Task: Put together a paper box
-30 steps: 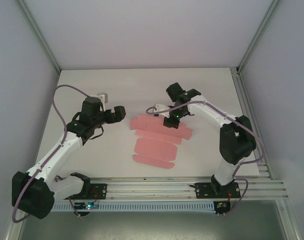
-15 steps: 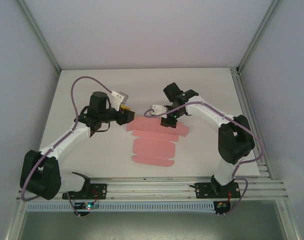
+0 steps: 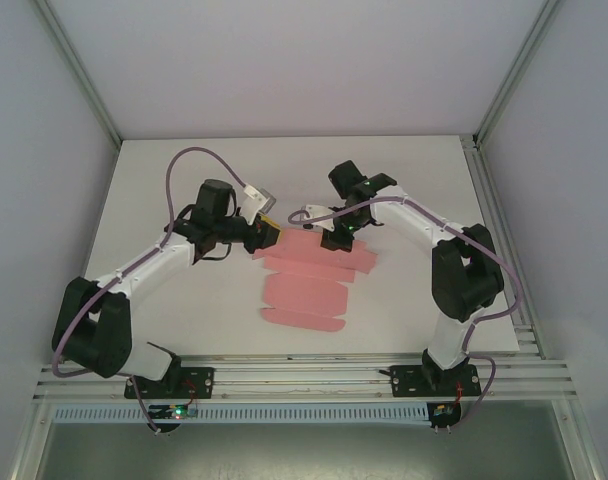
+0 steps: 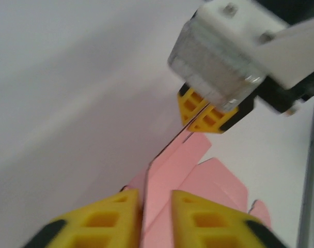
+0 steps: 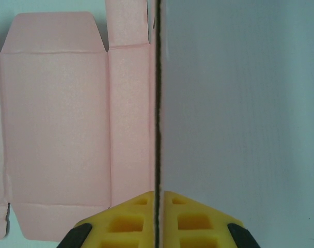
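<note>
Assembly barely begun: flat pink card box (image 3: 306, 290), far flap (image 4: 172, 160) pinched by right pincer (image 5: 158, 197), left pincer (image 4: 156, 199) narrow, grip unclear.

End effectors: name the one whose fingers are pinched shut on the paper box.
The right end effector: its fingers meet on the paper box's raised edge. The left end effector's fingers straddle the card with a gap.

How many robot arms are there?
2. The left arm comes in at the far left corner of the pink paper; the right arm comes in at its far edge from the right.
</note>
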Robot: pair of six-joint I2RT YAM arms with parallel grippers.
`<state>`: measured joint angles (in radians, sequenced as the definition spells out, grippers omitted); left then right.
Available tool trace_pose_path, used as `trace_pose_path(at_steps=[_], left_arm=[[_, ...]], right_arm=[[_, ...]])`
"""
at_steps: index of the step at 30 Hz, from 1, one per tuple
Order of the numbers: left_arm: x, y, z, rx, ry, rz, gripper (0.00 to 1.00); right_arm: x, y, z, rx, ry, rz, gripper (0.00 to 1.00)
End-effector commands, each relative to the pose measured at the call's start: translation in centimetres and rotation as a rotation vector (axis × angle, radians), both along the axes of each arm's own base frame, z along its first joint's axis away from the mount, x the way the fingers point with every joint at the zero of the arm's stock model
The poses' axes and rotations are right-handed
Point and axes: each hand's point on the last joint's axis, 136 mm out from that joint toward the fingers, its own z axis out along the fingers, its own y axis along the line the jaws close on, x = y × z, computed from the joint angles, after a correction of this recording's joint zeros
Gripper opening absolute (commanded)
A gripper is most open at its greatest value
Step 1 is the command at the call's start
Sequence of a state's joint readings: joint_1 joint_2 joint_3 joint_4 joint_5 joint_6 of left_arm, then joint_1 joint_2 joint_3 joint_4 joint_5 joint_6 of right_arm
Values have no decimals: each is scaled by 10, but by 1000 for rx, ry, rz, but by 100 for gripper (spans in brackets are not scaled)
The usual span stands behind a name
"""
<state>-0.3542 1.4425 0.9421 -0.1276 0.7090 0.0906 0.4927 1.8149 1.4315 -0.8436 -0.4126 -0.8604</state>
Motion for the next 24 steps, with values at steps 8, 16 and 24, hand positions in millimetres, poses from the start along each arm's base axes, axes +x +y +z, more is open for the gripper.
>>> trace_pose_path(at_steps=[8,16,24], left_arm=[[16,2,-26,145,17,54,1],[12,-1,-26,171,-23,31,0],[7,-3,-25,177,-38,18,0]], right_arm=[[4,0,10,37,33,-59,11],[12,-8,33,14,-77,-120,41],[8,-7,30,-16,-126,-89,25]])
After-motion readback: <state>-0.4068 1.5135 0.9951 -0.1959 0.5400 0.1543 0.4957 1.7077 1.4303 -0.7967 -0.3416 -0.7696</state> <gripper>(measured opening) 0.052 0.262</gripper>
